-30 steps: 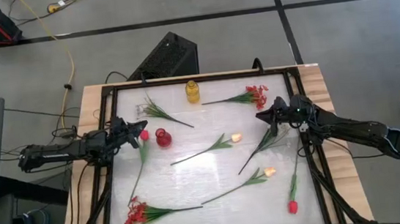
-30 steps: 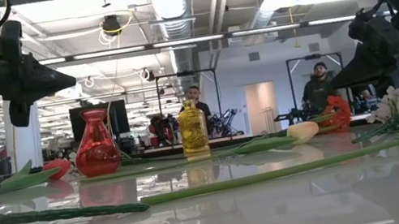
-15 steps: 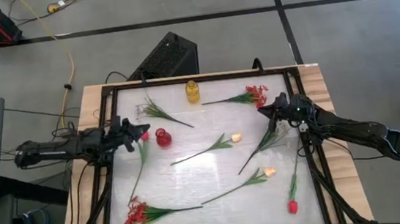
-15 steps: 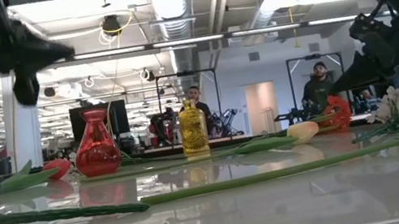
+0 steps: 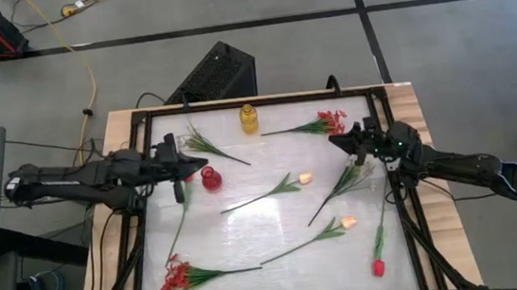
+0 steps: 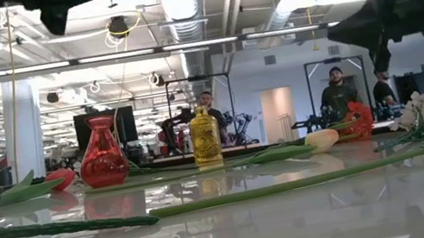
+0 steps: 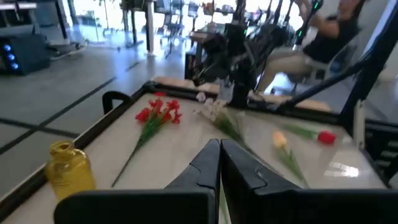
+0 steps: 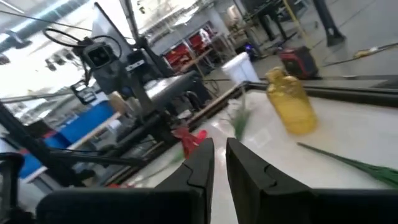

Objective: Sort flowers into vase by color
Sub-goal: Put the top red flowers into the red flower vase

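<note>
Both vases being left unfilled; flowers lying scattered across the table.
Red vase near left edge, yellow vase at far edge; left gripper being held clenched and right gripper slightly open, both ungrasping.

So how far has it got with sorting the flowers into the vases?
Nothing looks done: the red vase and yellow vase hold no flowers. Nothing is in hand either; the left gripper and right gripper are empty, with their fingers nearly together, raised above the table. Everything remains: red sprays, red tulips, cream-yellow tulips and the white spray lie on the table.
</note>
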You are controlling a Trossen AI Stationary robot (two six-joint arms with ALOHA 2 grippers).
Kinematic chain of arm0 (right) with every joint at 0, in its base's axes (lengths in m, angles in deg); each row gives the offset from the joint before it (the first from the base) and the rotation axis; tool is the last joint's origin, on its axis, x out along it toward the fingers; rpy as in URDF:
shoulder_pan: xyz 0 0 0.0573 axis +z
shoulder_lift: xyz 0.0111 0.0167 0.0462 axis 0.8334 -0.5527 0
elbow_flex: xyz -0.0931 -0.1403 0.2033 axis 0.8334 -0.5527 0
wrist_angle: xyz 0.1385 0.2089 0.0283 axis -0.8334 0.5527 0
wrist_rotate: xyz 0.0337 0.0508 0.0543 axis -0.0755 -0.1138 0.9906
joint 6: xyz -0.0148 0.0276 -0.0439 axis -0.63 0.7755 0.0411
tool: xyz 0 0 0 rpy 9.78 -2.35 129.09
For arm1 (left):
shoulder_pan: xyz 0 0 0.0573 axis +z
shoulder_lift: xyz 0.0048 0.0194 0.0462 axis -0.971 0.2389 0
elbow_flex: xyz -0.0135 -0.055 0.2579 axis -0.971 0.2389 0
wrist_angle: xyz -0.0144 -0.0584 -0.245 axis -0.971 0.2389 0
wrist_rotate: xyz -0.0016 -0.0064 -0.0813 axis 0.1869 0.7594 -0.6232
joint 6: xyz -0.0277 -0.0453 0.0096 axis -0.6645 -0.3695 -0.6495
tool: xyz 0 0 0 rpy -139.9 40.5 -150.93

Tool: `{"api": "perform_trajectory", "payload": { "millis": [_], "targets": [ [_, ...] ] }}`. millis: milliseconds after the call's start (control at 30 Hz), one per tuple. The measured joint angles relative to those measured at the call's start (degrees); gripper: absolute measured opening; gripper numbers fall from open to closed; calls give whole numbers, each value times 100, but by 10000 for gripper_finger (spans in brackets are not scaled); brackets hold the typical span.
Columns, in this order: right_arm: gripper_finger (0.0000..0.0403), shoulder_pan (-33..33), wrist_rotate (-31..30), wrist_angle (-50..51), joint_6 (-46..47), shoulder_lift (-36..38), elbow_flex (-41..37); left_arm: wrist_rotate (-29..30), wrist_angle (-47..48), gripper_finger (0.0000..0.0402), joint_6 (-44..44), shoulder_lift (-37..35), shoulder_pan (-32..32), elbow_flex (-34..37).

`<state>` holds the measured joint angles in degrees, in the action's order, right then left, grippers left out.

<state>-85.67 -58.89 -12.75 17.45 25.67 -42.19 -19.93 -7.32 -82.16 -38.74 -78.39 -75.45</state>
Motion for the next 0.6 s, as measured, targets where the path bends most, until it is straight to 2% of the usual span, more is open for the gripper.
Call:
{"api": "perform_trajectory", "payload": {
  "millis": [200,400,467,600],
  "targets": [
    [71,239,-9,-191,678,2,218,36,527,1,151,1054,40,-791],
    [71,583,-12,-191,878,-4,348,66,442,33,934,2986,523,-1904],
    [71,725,-13,-191,885,-3,353,-181,458,51,1250,3759,776,-2395],
    [71,1008,-86,-189,883,-4,353,-1049,475,94,1604,5213,1359,-3576]
  ]
}}
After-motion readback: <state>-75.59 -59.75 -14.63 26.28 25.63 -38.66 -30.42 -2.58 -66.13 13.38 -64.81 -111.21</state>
